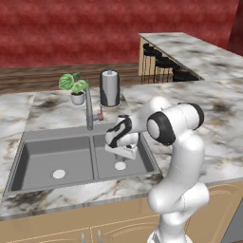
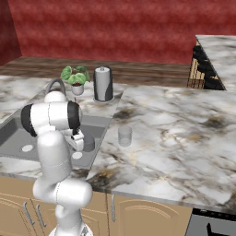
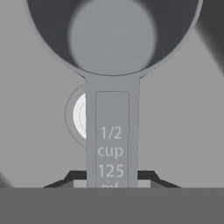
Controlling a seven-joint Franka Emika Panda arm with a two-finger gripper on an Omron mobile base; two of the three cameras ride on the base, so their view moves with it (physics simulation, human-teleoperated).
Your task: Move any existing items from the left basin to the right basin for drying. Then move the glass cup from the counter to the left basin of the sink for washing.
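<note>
Grey cup [image 3: 112, 39] over right basin [image 1: 144, 159]
Held by handle in claw [image 3: 112, 181], above white drain [image 3: 80, 115]; tumbler [image 2: 125, 136] on counter [image 2: 184, 138].

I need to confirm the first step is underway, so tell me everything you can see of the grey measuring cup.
The grey measuring cup is a matte dark grey round bowl with a flat straight handle marked "1/2 cup 125". It appears empty, seen from above. The gripper is closed on the handle's end, a fingertip showing on each side. It hangs in the right basin, over the white drain; whether it touches the floor cannot be told.
</note>
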